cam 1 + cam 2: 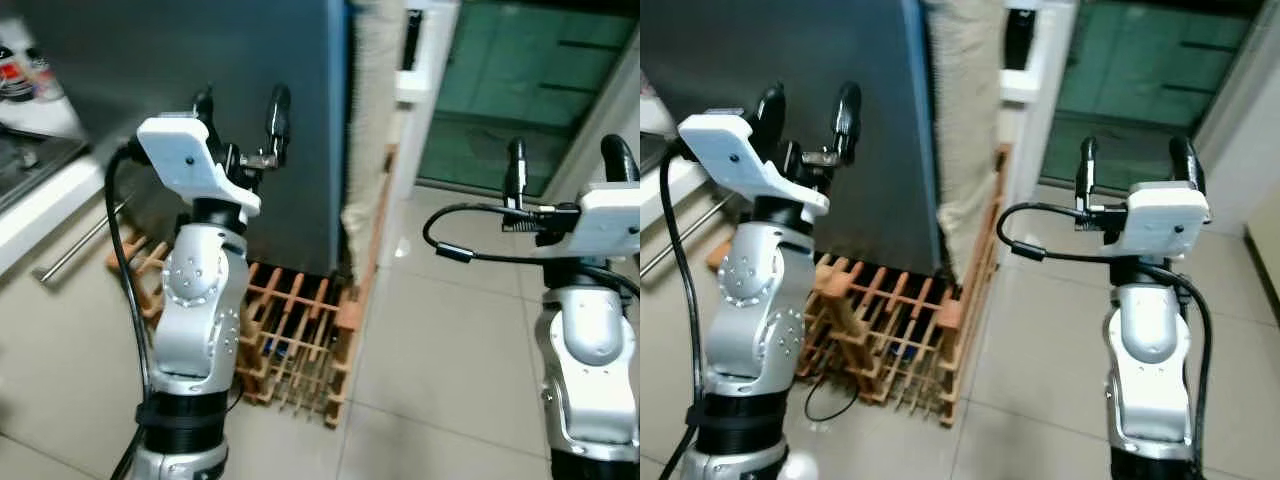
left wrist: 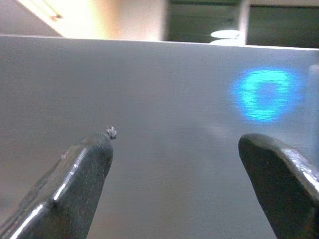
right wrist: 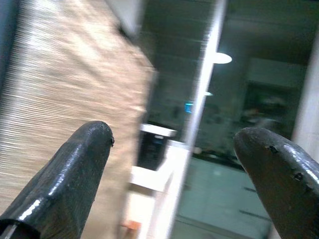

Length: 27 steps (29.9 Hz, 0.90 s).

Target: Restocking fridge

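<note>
Facing the fridge (image 1: 250, 110) from its side, I have the big dark grey panel filling the upper middle of the head views, and nothing I can identify as a door or handle, so I judge the step in hand is still the approach: get round to the front before anything can be stocked. No groceries are in either hand, though bottles stand on the worktop at the far left.

At the foot of the fridge a wooden rack (image 1: 290, 335) sits on the tiled floor (image 1: 450, 330), with a woven blind or mat (image 1: 965, 120) hanging just beside the panel's edge. To my left the worktop (image 1: 40, 190) runs along, a long bar handle below it. I would steer wide of the rack and keep my feet on the bare tiles to the right.

The left hand (image 1: 240, 110) is raised near the grey panel, fingers apart, holding nothing; its wrist view shows mostly smooth grey surface with a blue glow reflected on it. I would not push it forward, since there is nothing to catch there.

The right hand (image 1: 1135, 165) hovers over the tiles, well apart from the fridge, fingers likewise spread and empty, pointing toward a dark glass door (image 1: 1130, 90).
</note>
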Available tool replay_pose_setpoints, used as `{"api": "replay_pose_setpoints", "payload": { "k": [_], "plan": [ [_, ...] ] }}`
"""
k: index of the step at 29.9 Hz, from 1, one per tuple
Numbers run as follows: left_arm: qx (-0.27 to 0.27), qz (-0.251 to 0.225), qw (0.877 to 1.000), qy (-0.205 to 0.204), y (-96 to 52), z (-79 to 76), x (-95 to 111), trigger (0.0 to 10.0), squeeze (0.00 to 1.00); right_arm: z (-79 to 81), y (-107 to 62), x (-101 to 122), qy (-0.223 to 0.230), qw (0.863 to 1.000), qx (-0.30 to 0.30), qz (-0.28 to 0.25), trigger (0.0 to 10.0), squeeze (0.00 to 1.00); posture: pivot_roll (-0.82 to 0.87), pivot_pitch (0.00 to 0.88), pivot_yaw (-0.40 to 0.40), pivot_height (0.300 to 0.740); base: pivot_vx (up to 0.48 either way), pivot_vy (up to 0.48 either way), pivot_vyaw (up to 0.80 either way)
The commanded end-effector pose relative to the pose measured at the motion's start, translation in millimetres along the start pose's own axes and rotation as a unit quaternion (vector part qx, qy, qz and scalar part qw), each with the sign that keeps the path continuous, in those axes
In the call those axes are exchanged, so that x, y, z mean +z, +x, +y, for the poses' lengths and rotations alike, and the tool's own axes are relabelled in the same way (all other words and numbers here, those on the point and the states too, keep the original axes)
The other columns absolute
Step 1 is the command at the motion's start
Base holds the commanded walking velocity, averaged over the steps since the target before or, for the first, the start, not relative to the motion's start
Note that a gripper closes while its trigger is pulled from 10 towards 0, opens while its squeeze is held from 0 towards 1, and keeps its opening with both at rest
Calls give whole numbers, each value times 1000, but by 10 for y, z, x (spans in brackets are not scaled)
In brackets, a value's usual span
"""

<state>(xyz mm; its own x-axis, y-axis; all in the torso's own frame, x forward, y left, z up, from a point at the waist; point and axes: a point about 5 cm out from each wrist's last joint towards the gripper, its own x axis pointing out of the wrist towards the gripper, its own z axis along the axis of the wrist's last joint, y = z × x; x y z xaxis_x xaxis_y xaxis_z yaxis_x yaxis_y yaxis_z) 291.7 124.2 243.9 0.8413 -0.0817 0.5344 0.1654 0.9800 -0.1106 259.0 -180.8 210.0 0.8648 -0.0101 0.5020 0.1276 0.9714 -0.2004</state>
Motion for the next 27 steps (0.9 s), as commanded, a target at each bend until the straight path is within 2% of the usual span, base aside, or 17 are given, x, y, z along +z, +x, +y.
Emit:
{"api": "replay_pose_setpoints", "payload": {
  "k": [1, 5, 12, 19, 23, 27],
  "plan": [
    [-14, 5, 1000, 1, 7, -81, -18, 10000, 0, -24, 10, -18, -1, 1000, 1, 3, 10000, 0, -137, 0, 16, 740, 0, 0, 0],
    [-19, 7, 1000, -3, 1, -94, -24, 10000, 0, -20, 0, -37, 0, 1000, 3, 7, 10000, 0, -140, 0, 17, 740, 0, 0, 0],
    [-39, 13, 999, -3, 1, -147, -42, 10000, 0, -16, -10, -68, 0, 1000, 5, 13, 10000, 0, -141, 0, 18, 740, 0, -480, 0],
    [-72, 78, 994, 7, 102, -245, -253, 10000, 0, 17, -13, -84, 1, 1000, 10, 15, 10000, 0, -138, 0, 21, 740, 36, -452, 0],
    [-51, 76, 996, 6, 131, -206, -252, 10000, 0, 25, -23, -86, 2, 1000, 11, 16, 10000, 0, -143, 0, 25, 740, 127, -195, 0],
    [-33, 87, 995, -18, 123, -157, -291, 10000, 0, 28, -43, -92, 5, 1000, 13, 19, 10000, 0, -145, 0, 28, 740, 0, 0, 0]
  ]
}}
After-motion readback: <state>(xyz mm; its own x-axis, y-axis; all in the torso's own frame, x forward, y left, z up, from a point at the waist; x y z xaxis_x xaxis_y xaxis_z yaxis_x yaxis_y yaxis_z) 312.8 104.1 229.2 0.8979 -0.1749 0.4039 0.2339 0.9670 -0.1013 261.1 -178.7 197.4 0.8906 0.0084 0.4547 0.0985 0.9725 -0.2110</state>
